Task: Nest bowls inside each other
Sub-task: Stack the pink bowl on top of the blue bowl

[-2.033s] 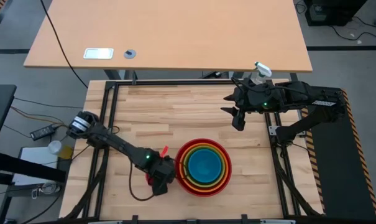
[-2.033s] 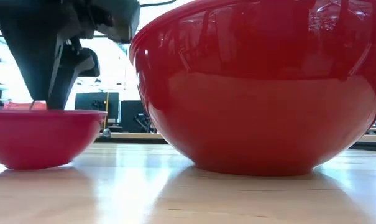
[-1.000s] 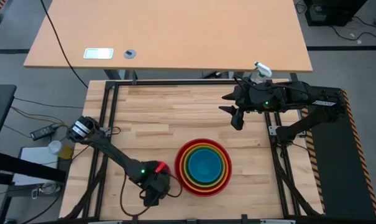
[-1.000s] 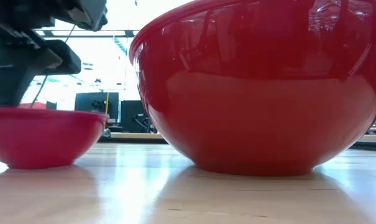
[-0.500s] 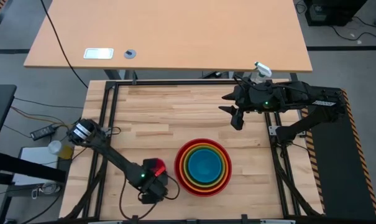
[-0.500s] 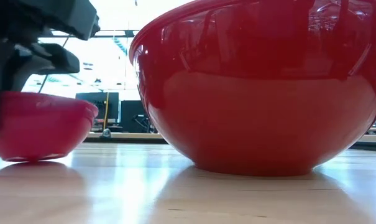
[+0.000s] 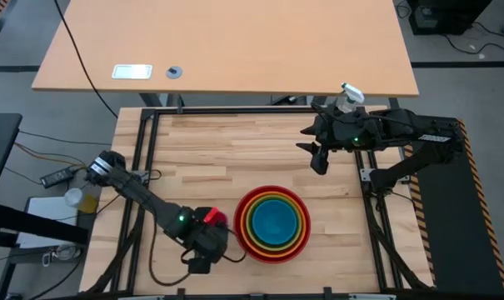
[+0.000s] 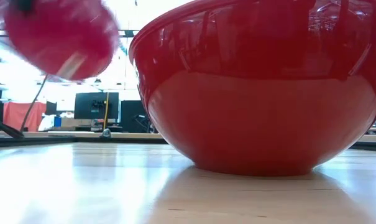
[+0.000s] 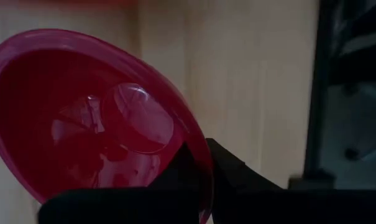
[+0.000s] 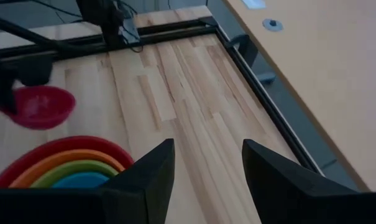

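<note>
Though hidden overhead, pink bowl (image 8: pixel 56 37) airborne low-view.

Wide bare wood across the far half of the table (image 7: pixel 235 146), nothing standing there. The near edge is crowded: the red bowl (image 7: pixel 273 223) with orange, green and blue nested inside fills the middle, and the left gripper (image 7: pixel 208 242) hangs just beside its left rim, clamped on the lifted pink bowl (image 7: pixel 212 218). The right gripper (image 7: pixel 316 158) hovers spread over the far-right part, the spray bottle (image 7: pixel 348 95) behind it.
</note>
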You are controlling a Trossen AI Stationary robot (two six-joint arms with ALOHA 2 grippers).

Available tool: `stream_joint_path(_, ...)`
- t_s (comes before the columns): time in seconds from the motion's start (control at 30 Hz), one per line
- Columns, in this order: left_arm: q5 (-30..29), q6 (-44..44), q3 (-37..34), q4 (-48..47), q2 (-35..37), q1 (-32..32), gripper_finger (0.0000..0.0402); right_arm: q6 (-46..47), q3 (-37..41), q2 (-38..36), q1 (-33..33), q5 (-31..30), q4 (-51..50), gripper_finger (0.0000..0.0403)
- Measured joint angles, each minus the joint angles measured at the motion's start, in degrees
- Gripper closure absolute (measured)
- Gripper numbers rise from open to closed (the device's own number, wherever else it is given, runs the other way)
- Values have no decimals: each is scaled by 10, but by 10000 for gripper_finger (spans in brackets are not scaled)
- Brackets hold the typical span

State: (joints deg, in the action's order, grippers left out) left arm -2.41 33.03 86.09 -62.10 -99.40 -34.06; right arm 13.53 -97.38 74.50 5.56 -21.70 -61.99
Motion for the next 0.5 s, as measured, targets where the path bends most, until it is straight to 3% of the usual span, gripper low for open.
stream_joint_path(0.17,-38,-60,88,-4,-16,42,394,35,0,-2,-1,-12,-48,210)
stream_joint_path(0.3,-39,-108,159,-10,-66,84,394,83,0,-10,-11,-12,-118,210)
stream_joint_path(0.5,-40,-214,295,-4,-168,120,394,106,0,-62,-23,-30,-124,210)
